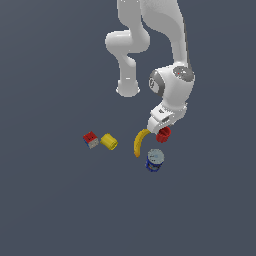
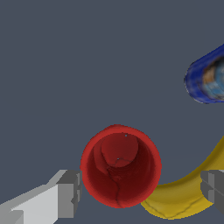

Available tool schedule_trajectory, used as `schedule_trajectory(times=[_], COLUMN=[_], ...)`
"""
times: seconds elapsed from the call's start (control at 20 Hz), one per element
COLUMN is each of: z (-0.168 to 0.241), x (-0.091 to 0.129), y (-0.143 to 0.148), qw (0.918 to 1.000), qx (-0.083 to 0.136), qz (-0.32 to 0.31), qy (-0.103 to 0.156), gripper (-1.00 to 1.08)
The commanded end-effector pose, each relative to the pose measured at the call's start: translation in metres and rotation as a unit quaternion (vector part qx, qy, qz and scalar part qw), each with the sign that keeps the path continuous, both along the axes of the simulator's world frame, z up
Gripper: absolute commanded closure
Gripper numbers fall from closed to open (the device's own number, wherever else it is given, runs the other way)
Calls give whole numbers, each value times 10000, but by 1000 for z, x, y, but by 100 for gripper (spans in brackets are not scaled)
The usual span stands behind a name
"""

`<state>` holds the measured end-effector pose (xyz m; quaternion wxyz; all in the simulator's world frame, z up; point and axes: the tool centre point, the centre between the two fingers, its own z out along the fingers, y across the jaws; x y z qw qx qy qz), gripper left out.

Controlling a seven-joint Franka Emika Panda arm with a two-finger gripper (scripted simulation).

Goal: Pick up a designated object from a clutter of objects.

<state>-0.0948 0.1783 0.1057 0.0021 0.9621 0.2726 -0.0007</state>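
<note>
On plain dark grey floor: claw (image 2: pixel 142 192) wide open, fingers flanking red cup (image 2: pixel 120 166), nothing gripped.

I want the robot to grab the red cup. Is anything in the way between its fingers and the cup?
Nothing sits between the gripper and the red cup: the cup is already between the open fingers. The banana curves close by the cup on one side, right at one finger, so it might get bumped.
</note>
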Motion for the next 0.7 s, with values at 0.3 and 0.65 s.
schedule_trajectory(times=[0.3,0.65], z=[-8,-25], x=[-9,-10], y=[7,7], qw=[9999,9999], qx=[19,22], qz=[138,144], qy=[3,3], gripper=[-92,-92])
